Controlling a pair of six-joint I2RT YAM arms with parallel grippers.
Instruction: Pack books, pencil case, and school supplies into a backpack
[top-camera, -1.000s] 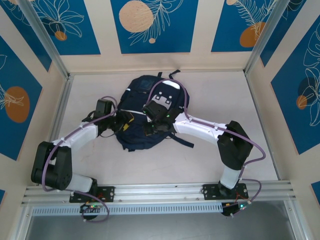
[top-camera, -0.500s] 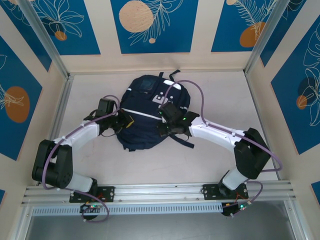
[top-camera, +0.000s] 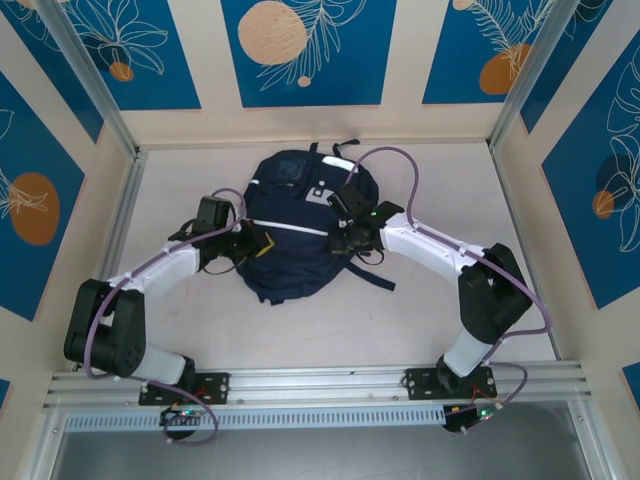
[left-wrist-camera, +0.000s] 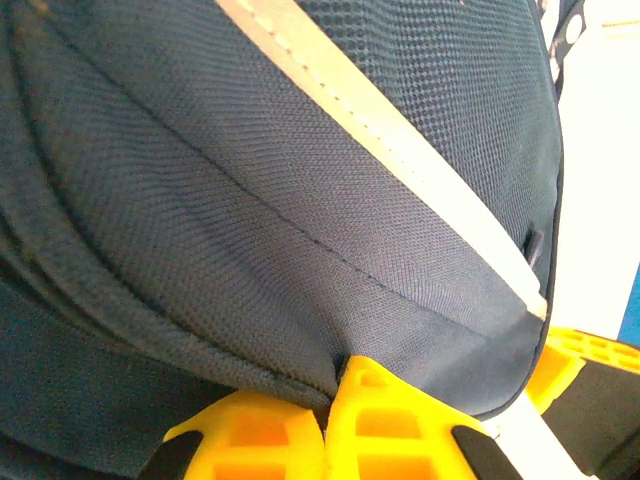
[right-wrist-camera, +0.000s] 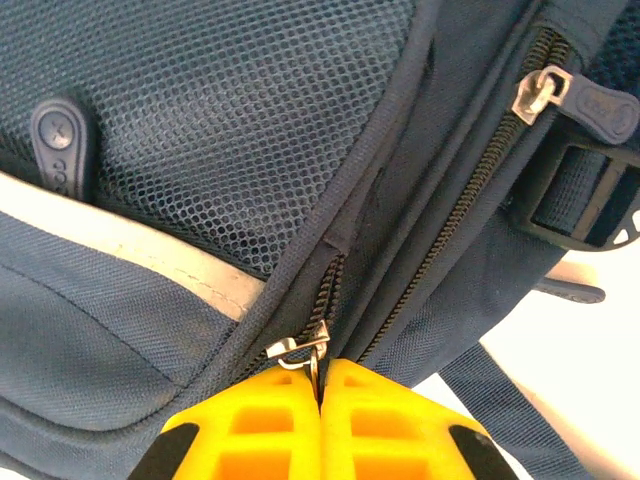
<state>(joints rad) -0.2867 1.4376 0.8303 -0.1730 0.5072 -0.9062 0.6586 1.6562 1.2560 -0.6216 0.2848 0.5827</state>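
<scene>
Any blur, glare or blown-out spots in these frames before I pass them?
Top external: even light, sharp, no glare. Left wrist: backpack weave crisp, table strip washed out white. Right wrist: mesh and zipper pull crisp, table corner overexposed, fingers slightly soft.

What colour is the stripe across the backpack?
Off-white stripe on the navy backpack; clearest in the left wrist view.

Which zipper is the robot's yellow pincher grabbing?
The silver zipper pull pinched in the right gripper. The other slider, with a blue tab, sits farther up the backpack, untouched.
</scene>
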